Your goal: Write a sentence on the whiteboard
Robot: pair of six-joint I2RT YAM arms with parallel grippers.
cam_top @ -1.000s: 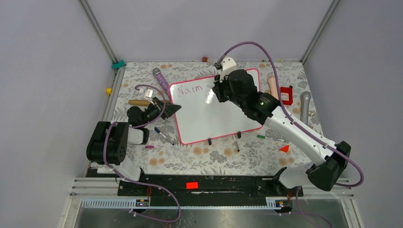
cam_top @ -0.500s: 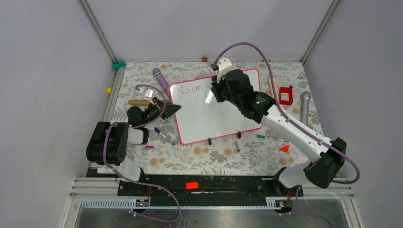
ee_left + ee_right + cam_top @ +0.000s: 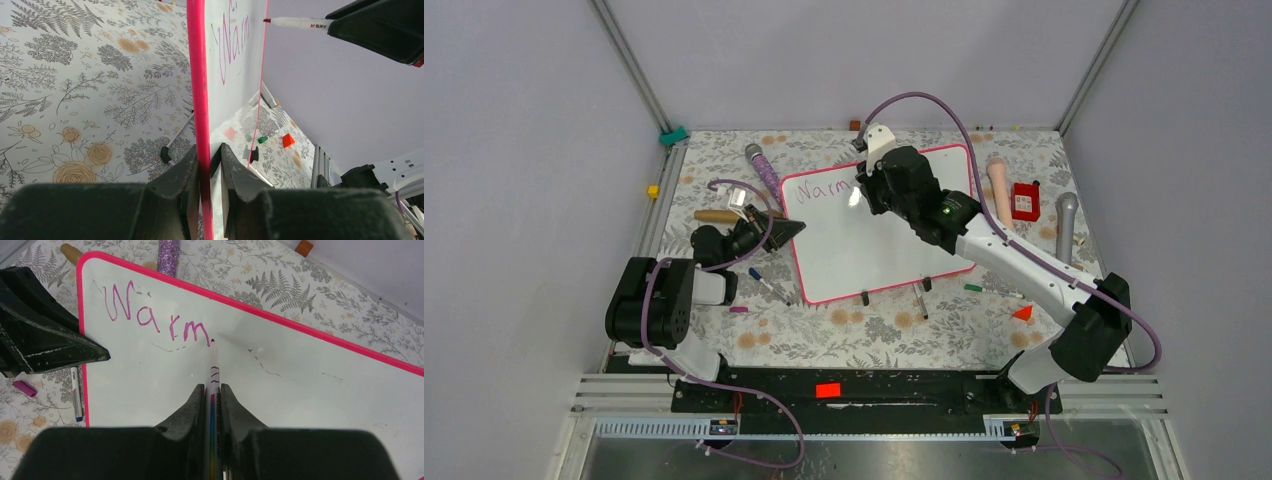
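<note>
The sentence (image 3: pixel 155 320), in purple-pink marker, reads only "Warm" and sits at the 10 o'clock corner of the pink-framed whiteboard (image 3: pixel 864 250). The whiteboard rests mid-way across the floral worktop (image 3: pixel 874 325). The right pincer (image 3: pixel 212 390) is closed around a marker (image 3: pixel 214 362), whose tip hovers just off the board near the end of the "m". The left pincer (image 3: pixel 205 155) is clamped on the board's 9 o'clock edge.

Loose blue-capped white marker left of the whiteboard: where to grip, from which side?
Take the white marker with the blue cap mid-barrel, from straight above, gripper jaws across its width: it lies flat and slanted on the floral table cover. Probably keep clear of the left gripper, clamped on the pink-framed whiteboard just beyond.
</note>
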